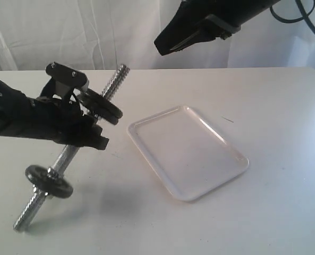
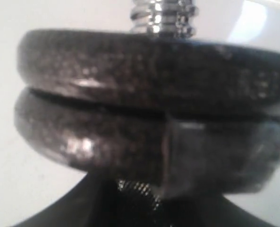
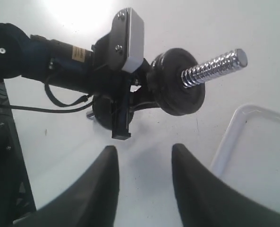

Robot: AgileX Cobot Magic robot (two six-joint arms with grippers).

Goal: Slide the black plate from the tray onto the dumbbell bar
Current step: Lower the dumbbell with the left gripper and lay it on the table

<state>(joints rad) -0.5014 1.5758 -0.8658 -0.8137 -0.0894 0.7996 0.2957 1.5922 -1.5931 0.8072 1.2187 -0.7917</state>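
The dumbbell bar [image 1: 116, 78] is tilted, its lower threaded end [image 1: 25, 219] down near the table. My left gripper [image 1: 85, 116] is shut on its middle. Two black plates [image 1: 104, 106] sit stacked on the bar's upper half, right against the gripper's fingers; the left wrist view is filled by them [image 2: 149, 80], with bar thread [image 2: 163, 19] beyond. A third black plate [image 1: 49, 181] rides the lower half. The white tray [image 1: 199, 154] lies to the right with nothing in it. My right gripper [image 1: 165, 45] hangs high at the back, open and holding nothing, its fingertips [image 3: 109, 153] pointing toward the plates [image 3: 177, 87].
The white table runs to a white curtain at the back. A corner of the tray [image 3: 258, 156] shows in the right wrist view. The left arm's body [image 1: 24, 114] stretches in from the left edge, with a cable [image 3: 50, 109] under it.
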